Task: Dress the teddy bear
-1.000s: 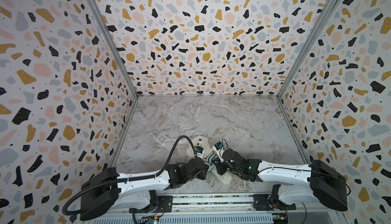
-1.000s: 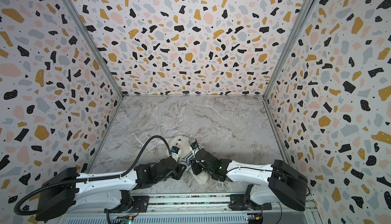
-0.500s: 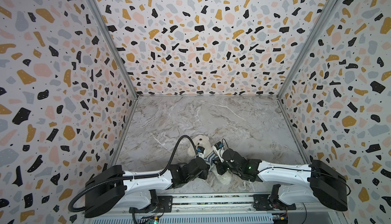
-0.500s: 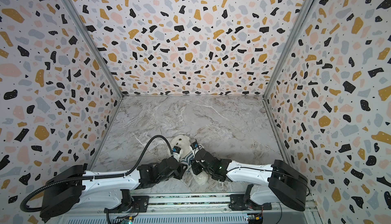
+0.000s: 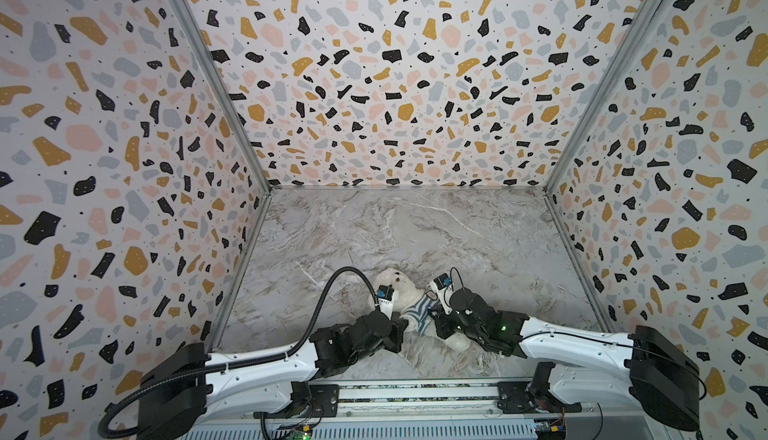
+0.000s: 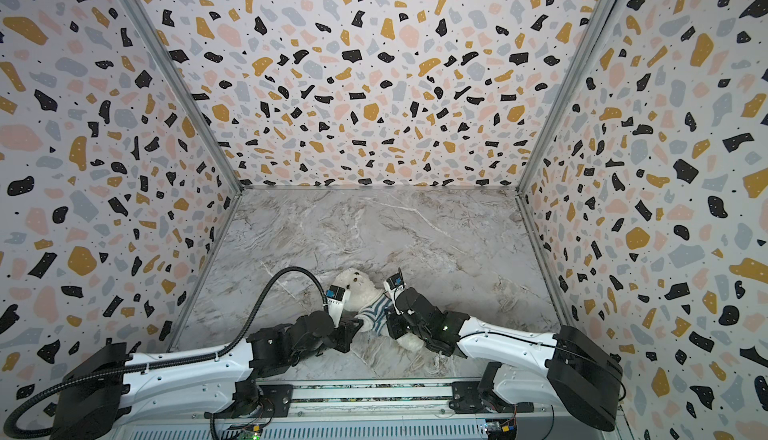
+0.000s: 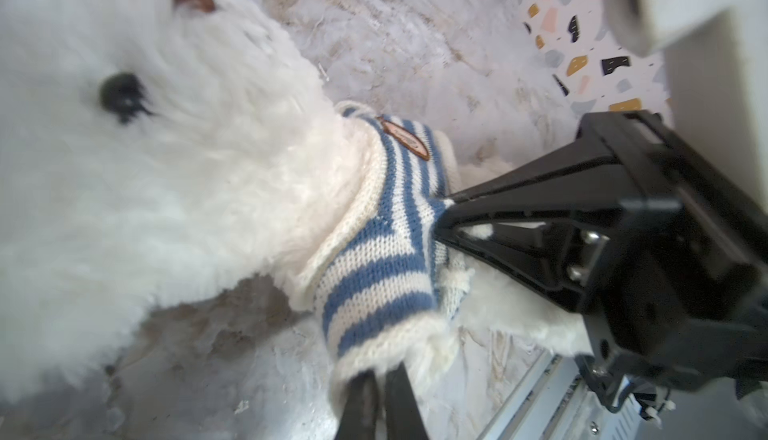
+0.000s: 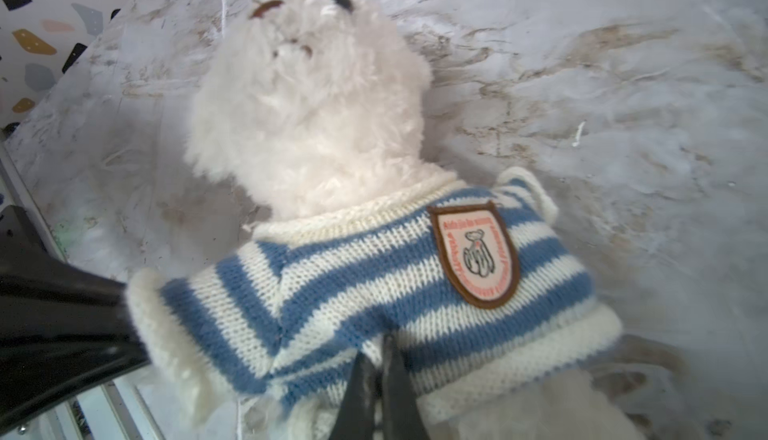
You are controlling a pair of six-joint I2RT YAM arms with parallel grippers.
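Note:
The teddy bear lies on its back near the table's front edge, head toward the back wall. A blue-and-white striped shirt with a badge covers its chest. My left gripper is shut on the fuzzy cream end of one sleeve. My right gripper is shut on the shirt's lower front, near the hem. Each gripper shows in the other arm's wrist view, pinching the shirt. The bear's legs are mostly hidden under the right arm.
The marble table stretches back to terrazzo-patterned walls on three sides. A metal rail runs along the front edge, just behind both arm bases. The left arm's black cable loops up beside the bear's head.
My left gripper has closed onto the sleeve end, and it has risen slightly. The right gripper has kept its hold and moved a little to the right.

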